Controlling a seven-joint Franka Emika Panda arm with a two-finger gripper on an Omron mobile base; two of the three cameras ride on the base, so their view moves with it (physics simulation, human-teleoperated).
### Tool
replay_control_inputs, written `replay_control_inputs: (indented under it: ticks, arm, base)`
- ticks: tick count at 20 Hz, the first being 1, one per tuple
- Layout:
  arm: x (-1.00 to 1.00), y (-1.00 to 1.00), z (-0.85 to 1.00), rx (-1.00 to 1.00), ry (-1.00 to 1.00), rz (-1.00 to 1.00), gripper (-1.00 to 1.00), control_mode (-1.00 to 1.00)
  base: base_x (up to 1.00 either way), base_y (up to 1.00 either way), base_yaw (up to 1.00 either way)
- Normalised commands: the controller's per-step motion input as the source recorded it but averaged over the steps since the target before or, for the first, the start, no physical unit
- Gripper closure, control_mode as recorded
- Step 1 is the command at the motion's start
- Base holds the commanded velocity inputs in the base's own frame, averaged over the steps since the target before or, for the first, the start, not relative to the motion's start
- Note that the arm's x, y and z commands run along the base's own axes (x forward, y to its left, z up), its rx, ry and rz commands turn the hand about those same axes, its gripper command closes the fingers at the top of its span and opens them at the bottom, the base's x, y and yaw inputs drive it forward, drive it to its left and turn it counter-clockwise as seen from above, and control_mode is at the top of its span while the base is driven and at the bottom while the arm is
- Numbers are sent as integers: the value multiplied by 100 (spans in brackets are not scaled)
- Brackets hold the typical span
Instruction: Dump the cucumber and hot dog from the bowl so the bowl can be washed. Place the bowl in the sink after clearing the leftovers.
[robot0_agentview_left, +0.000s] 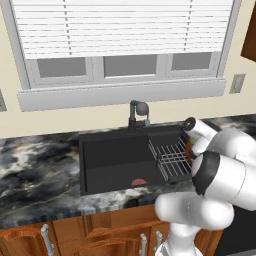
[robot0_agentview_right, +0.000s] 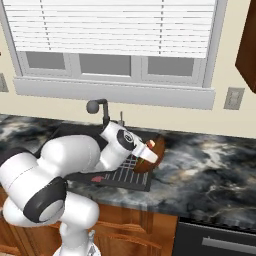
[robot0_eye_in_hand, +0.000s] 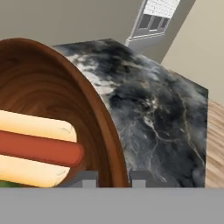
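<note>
Left base view: your arm reaches forward past the right end of the sink (robot0_agentview_left: 115, 160), and the gripper itself is hidden behind the wrist. The wire rack (robot0_agentview_left: 172, 159) sits in the basin's right part, just under and to the left of the wrist. A sliver of the bowl (robot0_agentview_left: 188, 148) peeks out by the wrist, at the counter (robot0_agentview_left: 40, 160) edge.

Right base view: the gripper (robot0_agentview_right: 150, 156) is at the bowl (robot0_agentview_right: 150, 155), which stands tipped up on edge over the right end of the rack (robot0_agentview_right: 125, 175), at the sink's right edge. The hot dog (robot0_agentview_right: 149, 144) shows pale at the bowl's upper rim, right above the fingers. You cannot tell from here how far apart the jaws stand.

Hand view: the bowl's rim (robot0_eye_in_hand: 98, 118) runs down between the two fingertips (robot0_eye_in_hand: 85, 178), one inside and one outside the wall, so the gripper (robot0_eye_in_hand: 109, 179) looks clamped on the rim, though the contact is at the very bottom edge. The hot dog (robot0_eye_in_hand: 37, 148) lies inside, left of the fingers, and a green sliver of cucumber (robot0_eye_in_hand: 8, 184) shows below it. Counter (robot0_eye_in_hand: 153, 113) stretches away beyond the rim.

Your risks: the grip holds a thin rim only, so the bowl may pivot or slip as you tilt. The food could roll out early, into the sink or rack. The rack also crowds where the bowl must land
</note>
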Motion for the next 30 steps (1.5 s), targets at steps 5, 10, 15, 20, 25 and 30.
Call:
replay_control_inputs:
  ticks: [5,10,15,20,25,30]
  arm:
    - [-21,19,37,-10,-2,5,100,-100]
    - [-5,4,0,-1,-3,1,100,-100]
    - [-25,21,32,-13,-1,0,100,-100]
    - [-8,41,21,-29,1,0,100,-100]
    - [10,25,23,-30,8,0,100,-100]
    - [17,26,23,-28,12,0,100,-100]
  base:
    - [0,0,0]
    - [0,0,0]
    - [0,0,0]
    - [0,0,0]
    - [0,0,0]
    - [0,0,0]
